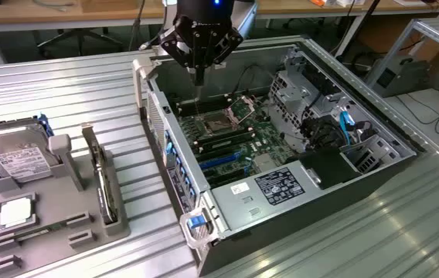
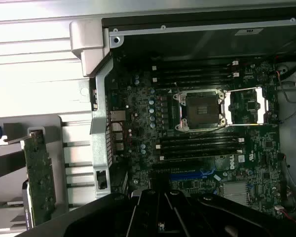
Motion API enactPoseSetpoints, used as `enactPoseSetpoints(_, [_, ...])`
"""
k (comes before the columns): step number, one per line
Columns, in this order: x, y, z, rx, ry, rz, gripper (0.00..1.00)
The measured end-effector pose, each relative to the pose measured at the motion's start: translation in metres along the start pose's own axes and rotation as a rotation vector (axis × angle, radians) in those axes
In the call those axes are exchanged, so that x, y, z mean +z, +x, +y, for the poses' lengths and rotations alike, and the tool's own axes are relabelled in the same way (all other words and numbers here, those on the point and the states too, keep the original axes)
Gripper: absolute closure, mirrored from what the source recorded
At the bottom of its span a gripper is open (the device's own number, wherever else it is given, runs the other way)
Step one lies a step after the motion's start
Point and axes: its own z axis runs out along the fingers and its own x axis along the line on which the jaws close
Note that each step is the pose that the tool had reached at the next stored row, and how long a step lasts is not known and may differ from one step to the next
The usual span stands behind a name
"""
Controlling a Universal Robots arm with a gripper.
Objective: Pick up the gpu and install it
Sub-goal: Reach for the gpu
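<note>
gripper (image 1: pixel 198 80): clenched, fingers pressed together, nothing held; hanging over the far end of the open computer case (image 1: pixel 335 202), near twelve o'clock in the exterior view.
gpu (image 1: pixel 101 179): on edge in a slot of the grey holder (image 1: pixel 61 174), about eight o'clock from the gripper, well apart, untouched.
hard drive (image 1: pixel 17 155): upright in the same holder, nine o'clock of the gpu.
processor socket (image 2: pixel 200 111): open on the motherboard (image 2: pixel 138 113), about five o'clock from the fingertips in the exterior view.
silvery square (image 1: pixel 15 211): flat in the holder, possibly a processor; too blurred to say.
table (image 1: pixel 65 87): ribbed metal, under holder and case.
</note>
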Motion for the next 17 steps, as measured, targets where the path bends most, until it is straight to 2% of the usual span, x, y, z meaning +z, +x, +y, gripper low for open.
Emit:
enactPoseSetpoints(12, [0.0, 0.0, 0.0, 0.0, 0.0, 0.0, 0.89])
enactPoseSetpoints(17, [-0.0002, 0.0065, -0.0005, 0.0, 0.0001, 0.0, 0.89])
